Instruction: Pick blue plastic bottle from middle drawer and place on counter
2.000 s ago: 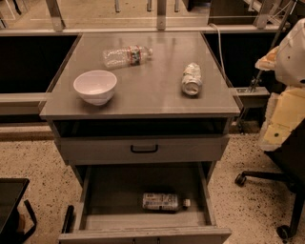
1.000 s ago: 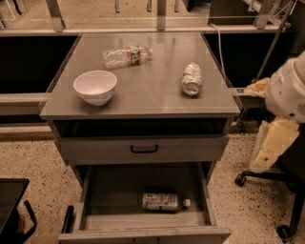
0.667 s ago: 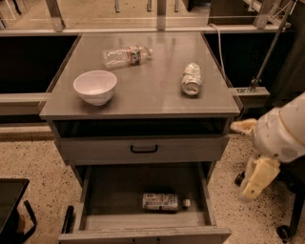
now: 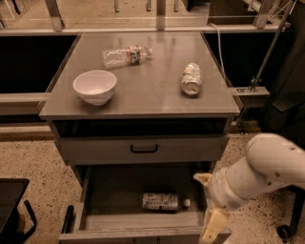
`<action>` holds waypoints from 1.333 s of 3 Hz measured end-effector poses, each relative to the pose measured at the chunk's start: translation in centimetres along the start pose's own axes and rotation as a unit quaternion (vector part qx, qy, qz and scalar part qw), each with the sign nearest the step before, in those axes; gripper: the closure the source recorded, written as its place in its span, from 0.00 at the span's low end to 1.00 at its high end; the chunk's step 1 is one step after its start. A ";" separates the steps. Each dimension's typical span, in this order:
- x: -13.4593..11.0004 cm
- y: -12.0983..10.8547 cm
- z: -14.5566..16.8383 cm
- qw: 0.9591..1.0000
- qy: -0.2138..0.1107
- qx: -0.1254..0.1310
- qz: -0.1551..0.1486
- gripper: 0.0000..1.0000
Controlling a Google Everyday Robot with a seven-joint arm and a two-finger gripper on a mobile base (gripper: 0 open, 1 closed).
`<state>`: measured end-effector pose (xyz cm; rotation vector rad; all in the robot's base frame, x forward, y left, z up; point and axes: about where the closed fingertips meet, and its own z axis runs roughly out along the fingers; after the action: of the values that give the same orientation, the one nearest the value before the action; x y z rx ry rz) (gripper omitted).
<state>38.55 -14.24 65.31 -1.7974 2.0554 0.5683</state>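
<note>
Speckled beige floor [image 4: 28, 152], dark panels [image 4: 24, 62] L & R, metal posts [image 4: 161, 7] at back, warm light.

**Arm reaches in low from the right**

The robot's single arm [image 4: 274, 159] enters at the right edge of the camera view. Its thick white link slopes down and to the left, then narrows into a rounded white wrist [image 4: 233, 187]. The end effector [image 4: 212, 209] sits low in the view, right of centre. Its pale yellowish parts appear to hang downward from the wrist, tilted slightly left.
</note>
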 end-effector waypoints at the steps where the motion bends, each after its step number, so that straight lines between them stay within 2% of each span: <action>1: -0.3 1.9 9.0 0.998 0.044 -0.031 -0.017 0.00; 2: -1.2 0.0 14.7 0.996 0.077 -0.012 -0.033 0.00; 3: -3.8 -1.9 15.8 0.997 0.064 0.018 -0.030 0.00; 4: -2.2 -2.2 15.7 0.999 0.046 0.018 -0.012 0.00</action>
<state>41.04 -4.59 52.84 -1.8578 2.0859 0.4464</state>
